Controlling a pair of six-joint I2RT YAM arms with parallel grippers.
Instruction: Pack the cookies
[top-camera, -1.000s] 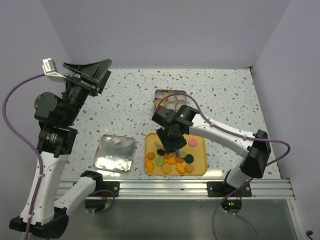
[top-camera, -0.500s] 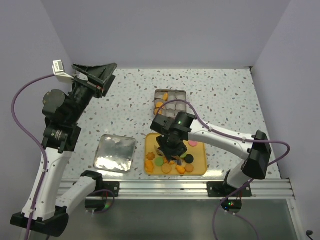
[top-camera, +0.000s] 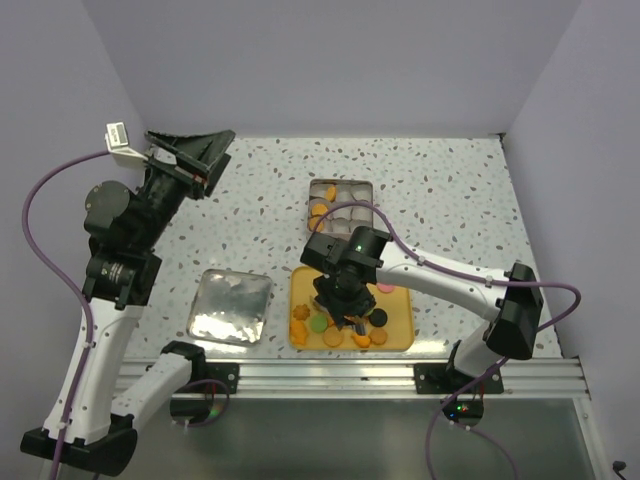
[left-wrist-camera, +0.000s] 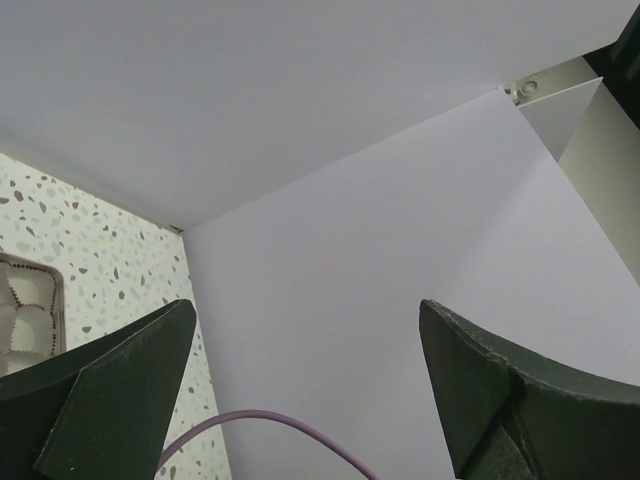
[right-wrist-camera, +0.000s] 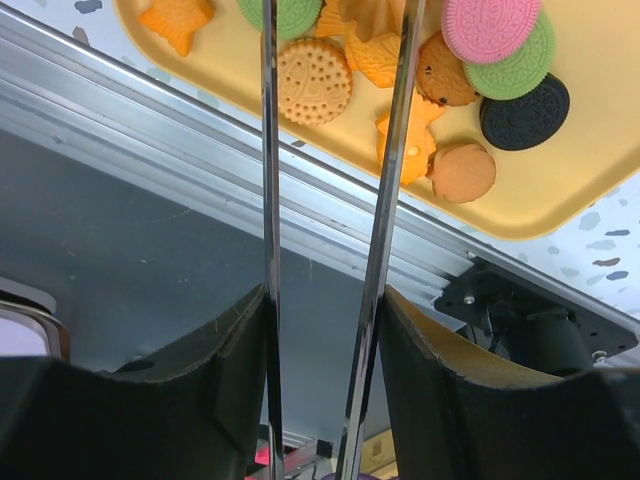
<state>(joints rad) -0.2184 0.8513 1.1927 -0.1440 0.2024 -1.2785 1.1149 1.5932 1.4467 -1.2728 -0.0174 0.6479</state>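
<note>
Between right pincer blades, cookies.

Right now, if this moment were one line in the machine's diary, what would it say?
left gripper: open, raised, holding nothing | right gripper: tongs lowered over cookies on yellow tray | tin: partly filled

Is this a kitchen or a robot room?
Probably a robot test booth, not a kitchen: plain lilac walls box in a speckled table, two arms are bolted to a metal rail, and the cookies sit on a yellow tray beside a tin.
</note>
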